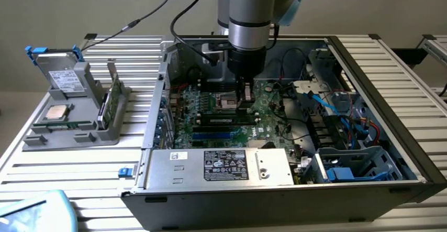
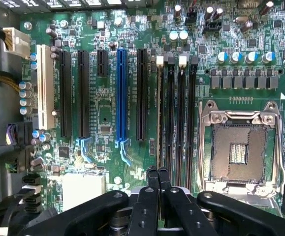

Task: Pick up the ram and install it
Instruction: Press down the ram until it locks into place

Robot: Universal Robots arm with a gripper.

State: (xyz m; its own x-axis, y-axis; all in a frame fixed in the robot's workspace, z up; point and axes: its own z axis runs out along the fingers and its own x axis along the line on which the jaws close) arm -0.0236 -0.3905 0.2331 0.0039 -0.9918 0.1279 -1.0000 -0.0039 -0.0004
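Note:
The ram [image 1: 223, 120] stands in a memory slot of the motherboard inside the open computer case [image 1: 391, 85]. In the wrist view, the ram [image 2: 159, 113] appears edge-on as a thin brownish line in the outermost of the black memory slots. My gripper [image 1: 245, 102] reaches down into the case over one end of that stick. Its fingers are shut together with nothing between them. The gripper [image 2: 157, 172] tips sit right at the end of the stick; whether they touch it I cannot tell.
An empty processor socket [image 2: 238, 150] lies beside the memory slots. A grey holder [image 1: 42, 137] at the exterior view's left carries another green stick [image 1: 106, 106], a silver processor chip [image 1: 56, 112] and a silver drive [image 1: 64, 77]. The power supply [image 1: 223, 166] and blue cables [image 1: 342, 111] crowd the case.

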